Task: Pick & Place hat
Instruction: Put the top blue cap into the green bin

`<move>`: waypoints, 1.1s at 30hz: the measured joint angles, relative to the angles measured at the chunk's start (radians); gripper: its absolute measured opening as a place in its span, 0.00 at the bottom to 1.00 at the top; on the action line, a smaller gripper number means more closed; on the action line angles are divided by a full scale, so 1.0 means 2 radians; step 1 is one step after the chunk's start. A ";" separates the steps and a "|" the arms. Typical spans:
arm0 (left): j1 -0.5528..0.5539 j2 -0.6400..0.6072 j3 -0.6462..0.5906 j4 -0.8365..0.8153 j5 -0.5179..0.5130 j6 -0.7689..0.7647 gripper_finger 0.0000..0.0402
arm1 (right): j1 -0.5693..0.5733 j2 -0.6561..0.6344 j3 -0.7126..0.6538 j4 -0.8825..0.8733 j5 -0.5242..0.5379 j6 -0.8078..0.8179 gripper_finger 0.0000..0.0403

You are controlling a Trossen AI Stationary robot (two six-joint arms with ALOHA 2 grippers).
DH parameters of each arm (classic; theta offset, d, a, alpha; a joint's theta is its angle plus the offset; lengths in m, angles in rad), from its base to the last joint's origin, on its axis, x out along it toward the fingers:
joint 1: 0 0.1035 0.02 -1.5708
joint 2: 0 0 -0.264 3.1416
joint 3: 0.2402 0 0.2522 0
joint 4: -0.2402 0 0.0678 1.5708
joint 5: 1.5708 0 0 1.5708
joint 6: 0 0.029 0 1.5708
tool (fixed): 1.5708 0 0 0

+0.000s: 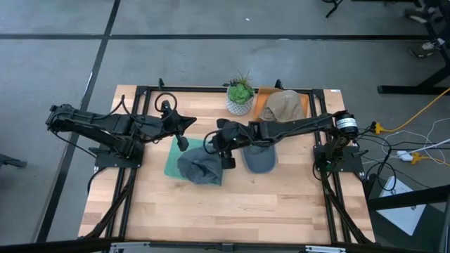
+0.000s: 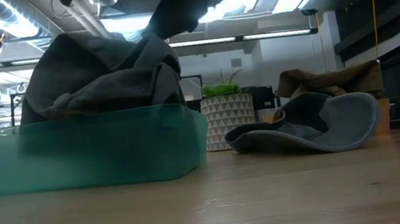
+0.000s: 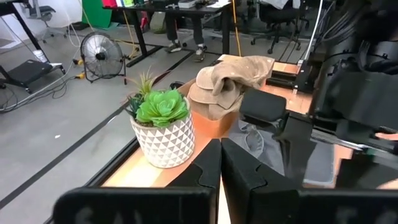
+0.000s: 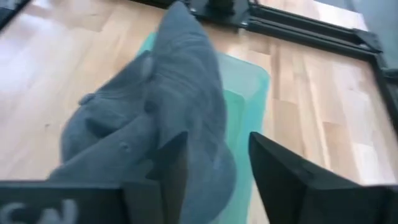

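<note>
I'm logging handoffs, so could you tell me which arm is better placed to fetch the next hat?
Probably the right. Its hand hangs open over the hat in the teal bin, right beside the grey hat on the table. The left hand sits shut farther away.

High view looks straight down, low view level across; both share the teal bin.

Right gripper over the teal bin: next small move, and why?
Probably lift the right gripper straight up and clear. Its fingers are spread and the dark grey hat already sits heaped in the teal bin, so it looks released. The left gripper waits behind the bin.
</note>
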 joint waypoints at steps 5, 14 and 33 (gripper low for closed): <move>0.000 0.000 0.000 -0.001 0.000 0.000 0.01 | -0.001 0.000 0.000 -0.005 0.018 0.000 0.24; 0.000 0.000 0.000 -0.005 0.000 0.000 0.02 | -0.001 0.000 -0.006 0.003 0.019 0.005 0.03; 0.000 0.000 0.000 -0.018 -0.001 0.000 0.01 | -0.002 0.001 -0.007 0.092 0.028 0.018 0.01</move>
